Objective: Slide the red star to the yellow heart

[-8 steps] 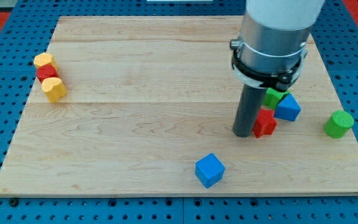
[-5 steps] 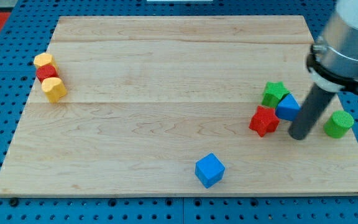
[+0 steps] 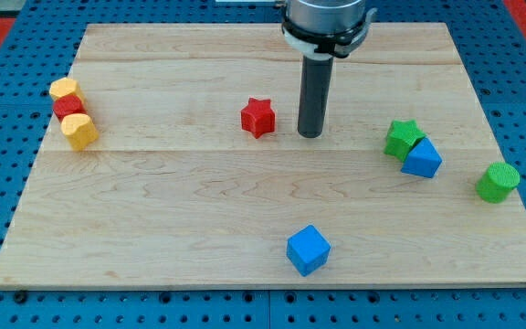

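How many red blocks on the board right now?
2. The red star sits mid-board, just to the view's left of my tip, apart from it. A second red block, shape unclear, is wedged between two yellow blocks at the left edge.

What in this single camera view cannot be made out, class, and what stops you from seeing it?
1. The arm above my tip: cut off by the view's top edge.
2. The red block at the view's left: wedged between the yellow heart and another yellow block, which cover part of it, so its shape is unclear.
3. The green star: its lower right part is hidden by the blue block.
4. Far sides of all blocks, the red star included: only one view.
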{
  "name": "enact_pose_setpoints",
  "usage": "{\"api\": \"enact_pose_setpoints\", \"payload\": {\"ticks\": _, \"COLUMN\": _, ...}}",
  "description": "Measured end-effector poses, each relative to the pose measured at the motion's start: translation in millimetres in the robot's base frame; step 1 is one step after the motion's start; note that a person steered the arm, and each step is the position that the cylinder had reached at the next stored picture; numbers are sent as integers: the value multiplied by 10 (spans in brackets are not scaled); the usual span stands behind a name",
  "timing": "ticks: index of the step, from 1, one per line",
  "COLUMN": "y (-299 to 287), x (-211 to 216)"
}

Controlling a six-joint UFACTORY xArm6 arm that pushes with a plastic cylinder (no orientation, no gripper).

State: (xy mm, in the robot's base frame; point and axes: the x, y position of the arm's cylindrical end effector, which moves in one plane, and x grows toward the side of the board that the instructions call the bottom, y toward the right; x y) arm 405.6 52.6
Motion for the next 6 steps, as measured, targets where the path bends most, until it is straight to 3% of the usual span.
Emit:
{"api": "enact_pose_setpoints", "payload": {"ticks": 1, "y": -632, "x": -290}}
{"api": "enact_pose_setpoints", "payload": {"ticks": 2, "y": -1559, "x": -346}}
{"api": "enact_pose_setpoints", "payload": {"ticks": 3, "y": -2047, "x": -345}}
{"api": "enact_pose_setpoints", "payload": {"ticks": 4, "y": -1344, "x": -363}}
{"api": "enact_pose_setpoints", "payload": {"ticks": 5, "y": -1018, "x": -240}}
{"api": "enact_pose_setpoints", "payload": {"ticks": 6, "y": -1353, "x": 1}}
